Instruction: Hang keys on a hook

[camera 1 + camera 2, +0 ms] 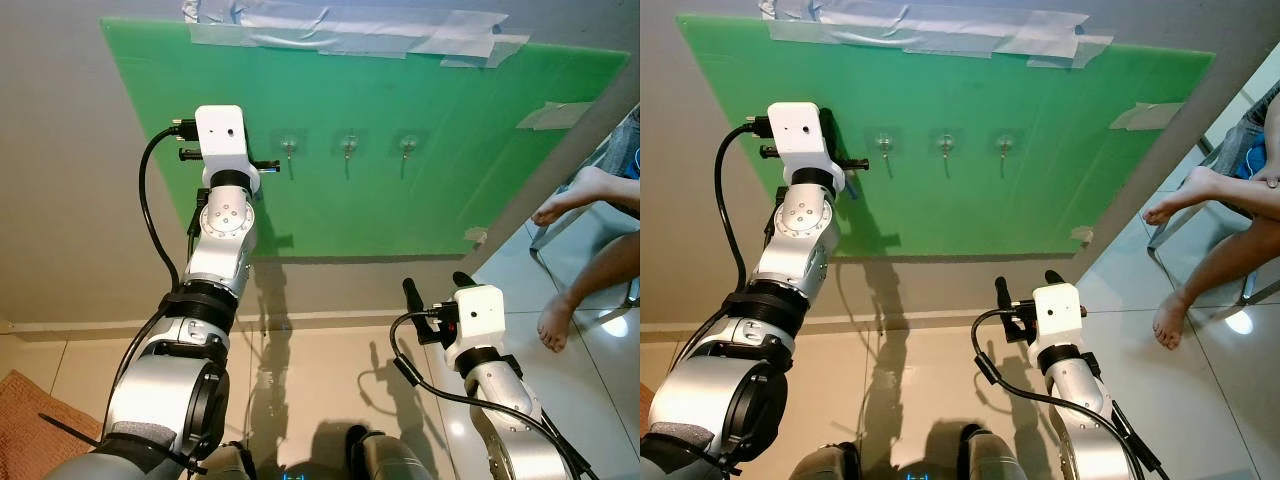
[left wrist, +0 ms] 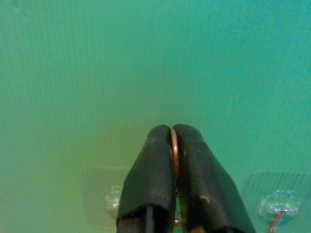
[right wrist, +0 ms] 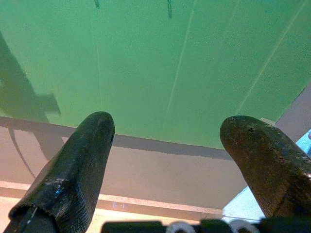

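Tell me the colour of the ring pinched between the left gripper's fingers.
Copper-orange; the ring shows best in the left wrist view, clamped in the left gripper.

We seem to be in a room of a home, fitted out for a trial. Ahead of the raised left gripper (image 2: 173, 145) a green plastic board (image 1: 440, 150) is stuck to a grey wall (image 1: 70, 200) with strips of tape (image 1: 330, 35), and four clear stick-on hooks (image 1: 348, 145) sit in a row on it. Below the lowered right gripper (image 3: 170, 145) lies a pale tiled floor (image 1: 320, 370). Off to that gripper's right a person's bare feet (image 1: 560, 320) rest by a chair leg (image 1: 545, 235). A reddish mat (image 1: 30, 410) lies under the left arm.
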{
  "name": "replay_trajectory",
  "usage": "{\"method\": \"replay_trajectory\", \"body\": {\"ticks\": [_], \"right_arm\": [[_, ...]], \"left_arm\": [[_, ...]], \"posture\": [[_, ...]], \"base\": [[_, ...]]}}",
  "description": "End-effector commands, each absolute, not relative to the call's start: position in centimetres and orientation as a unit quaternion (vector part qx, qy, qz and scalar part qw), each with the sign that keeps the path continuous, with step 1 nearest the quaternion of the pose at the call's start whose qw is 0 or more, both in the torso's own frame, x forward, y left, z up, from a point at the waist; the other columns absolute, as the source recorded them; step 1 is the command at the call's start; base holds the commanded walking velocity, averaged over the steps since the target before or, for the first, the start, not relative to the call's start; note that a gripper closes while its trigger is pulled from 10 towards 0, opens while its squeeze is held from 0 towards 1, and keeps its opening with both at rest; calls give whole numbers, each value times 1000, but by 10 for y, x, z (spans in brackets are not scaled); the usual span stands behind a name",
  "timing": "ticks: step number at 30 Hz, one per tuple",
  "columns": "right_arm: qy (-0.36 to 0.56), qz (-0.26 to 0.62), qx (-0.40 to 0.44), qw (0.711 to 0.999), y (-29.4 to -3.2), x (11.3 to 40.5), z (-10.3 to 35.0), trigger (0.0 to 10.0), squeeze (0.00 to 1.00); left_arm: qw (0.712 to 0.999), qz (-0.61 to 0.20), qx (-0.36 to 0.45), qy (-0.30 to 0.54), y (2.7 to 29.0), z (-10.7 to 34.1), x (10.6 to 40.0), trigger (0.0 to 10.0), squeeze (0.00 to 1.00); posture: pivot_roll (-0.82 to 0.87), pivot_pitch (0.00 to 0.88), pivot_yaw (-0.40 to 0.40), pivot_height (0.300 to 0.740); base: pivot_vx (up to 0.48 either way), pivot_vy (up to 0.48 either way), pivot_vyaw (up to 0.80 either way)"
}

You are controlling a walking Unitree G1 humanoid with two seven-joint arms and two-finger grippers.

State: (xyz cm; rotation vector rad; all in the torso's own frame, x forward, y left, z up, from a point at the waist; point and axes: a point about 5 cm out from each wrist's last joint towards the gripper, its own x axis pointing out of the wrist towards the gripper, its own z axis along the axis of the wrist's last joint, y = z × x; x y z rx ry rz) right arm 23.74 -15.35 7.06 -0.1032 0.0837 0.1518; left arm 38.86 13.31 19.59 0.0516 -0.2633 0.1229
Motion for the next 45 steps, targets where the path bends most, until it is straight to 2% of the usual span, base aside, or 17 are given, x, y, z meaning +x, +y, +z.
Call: {"method": "replay_trajectory", "body": {"ticks": [1, 23, 45], "right_arm": [[49, 73, -58, 994, -157, 234, 69, 10000, 0], [51, 77, -57, 994, -155, 231, 69, 10000, 0], [55, 83, -57, 993, -153, 231, 69, 10000, 0]], "left_arm": [[987, 68, 23, -141, 134, 200, 388, 0, 0], [981, 70, 28, -181, 134, 215, 381, 0, 0], [985, 70, 18, -157, 133, 205, 371, 0, 0]], "posture": [[-222, 160, -31, 740], [-211, 152, -28, 740], [-206, 166, -33, 740]], "base": [[0, 0, 0], [0, 0, 0], [0, 0, 0]]}}
